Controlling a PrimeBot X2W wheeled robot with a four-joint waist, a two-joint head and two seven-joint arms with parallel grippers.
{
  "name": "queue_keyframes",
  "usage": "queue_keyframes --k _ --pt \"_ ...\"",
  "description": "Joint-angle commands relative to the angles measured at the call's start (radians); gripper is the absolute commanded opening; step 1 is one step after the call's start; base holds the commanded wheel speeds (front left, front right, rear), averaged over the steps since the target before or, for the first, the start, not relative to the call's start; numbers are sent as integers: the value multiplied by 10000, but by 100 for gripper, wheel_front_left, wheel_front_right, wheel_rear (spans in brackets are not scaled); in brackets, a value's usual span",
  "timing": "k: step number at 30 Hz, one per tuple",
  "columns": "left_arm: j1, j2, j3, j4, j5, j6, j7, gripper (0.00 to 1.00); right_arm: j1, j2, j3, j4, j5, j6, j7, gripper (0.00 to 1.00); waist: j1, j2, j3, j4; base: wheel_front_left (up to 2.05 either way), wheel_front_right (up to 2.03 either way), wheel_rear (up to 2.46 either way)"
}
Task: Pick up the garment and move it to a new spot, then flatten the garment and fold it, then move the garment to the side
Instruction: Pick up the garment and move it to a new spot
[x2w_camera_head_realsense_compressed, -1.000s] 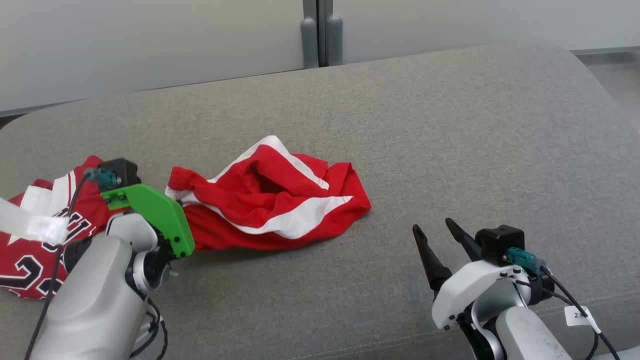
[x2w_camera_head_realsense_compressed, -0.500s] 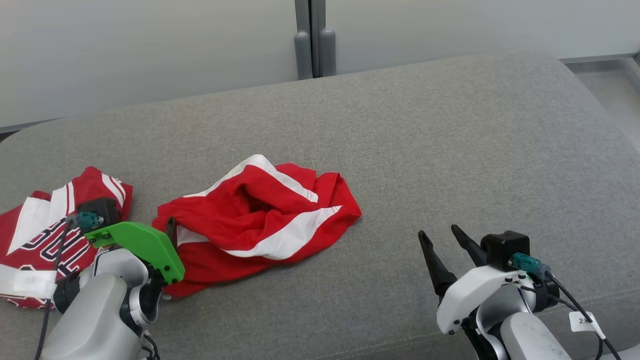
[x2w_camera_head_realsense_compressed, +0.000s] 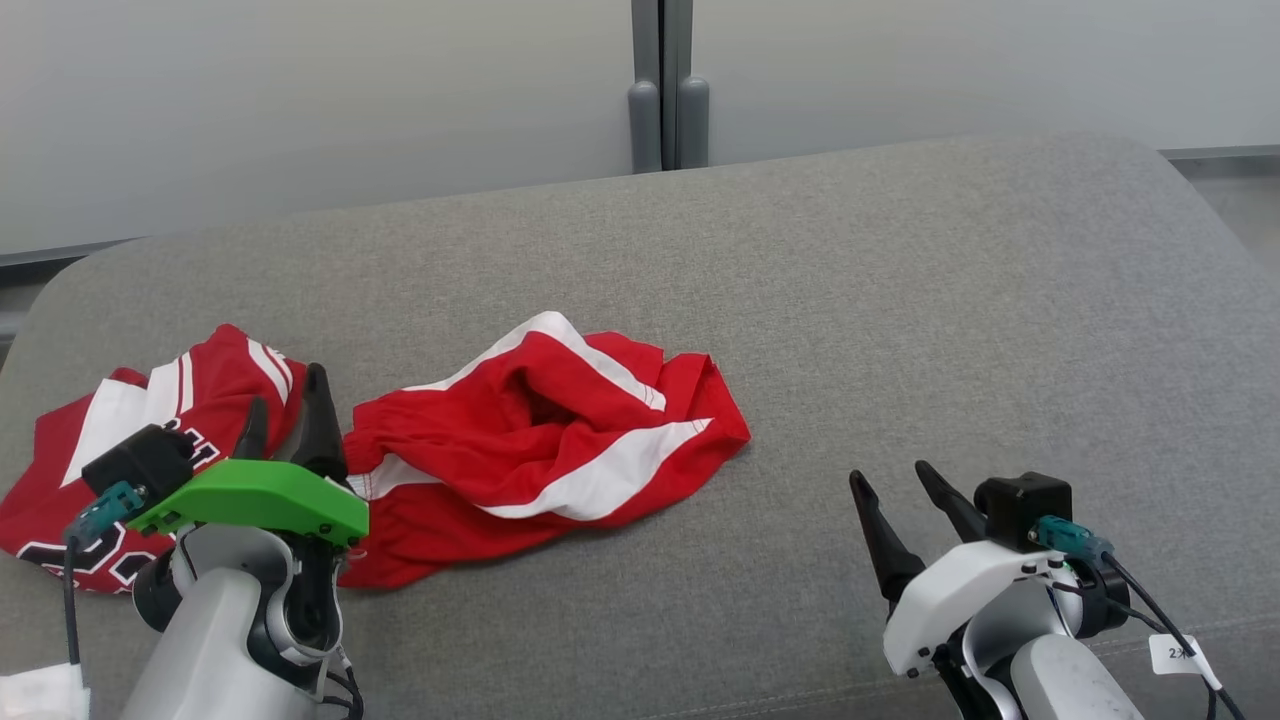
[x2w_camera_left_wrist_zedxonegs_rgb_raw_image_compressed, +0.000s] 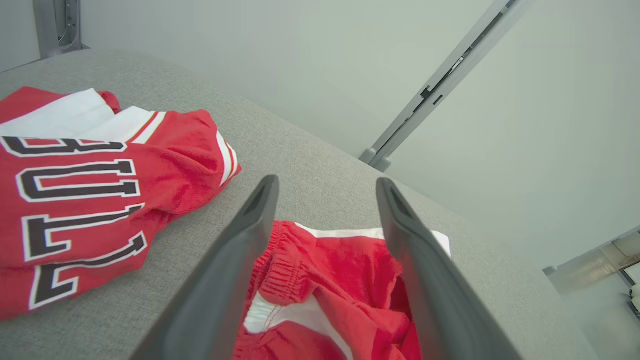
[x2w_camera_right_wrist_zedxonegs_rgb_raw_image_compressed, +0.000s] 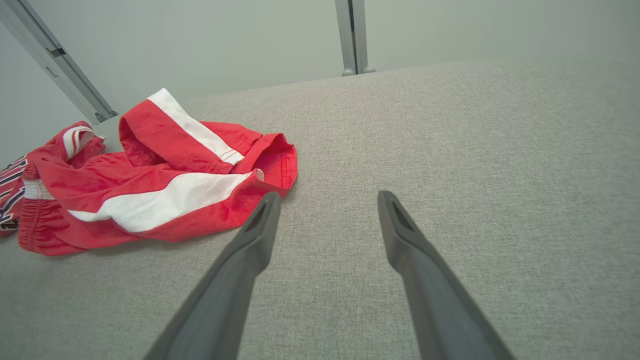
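The left claw and right claw are gaping empty; the crumpled shorts are seemingly awaiting flattening by their corners.

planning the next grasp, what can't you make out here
- Jersey near corner, head view: behind the left arm's green bracket.
- Jersey lettering, left wrist view: cut off by the left edge.
- Shorts waistband end, left wrist view: behind the left gripper, cut by the bottom edge.
- Cable label, head view: too small to read.
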Motion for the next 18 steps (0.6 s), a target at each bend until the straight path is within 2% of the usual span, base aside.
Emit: queue_keyframes --k 1,5,11,18 --pt "192 18 -18 -111 188 -83 -209 100 133 -31 -37 2 79 1 -41 100 0 -1 -51 95 0 0 0" --pt "567 -123 49 -583 437 -382 -850 100 158 -33 -61 5 76 1 -60 100 0 -1 -97 265 0 0 0" --pt "1357 -486 562 -1537 1085 -983 -1128 100 174 -30 -106 13 96 1 -76 100 0 -1 -132 534 0 0 0" --pt "2881 -1470 2464 -3200 2329 -1481 -1122 100 247 -31 -162 54 130 1 -80 100 0 -1 -168 822 0 0 0"
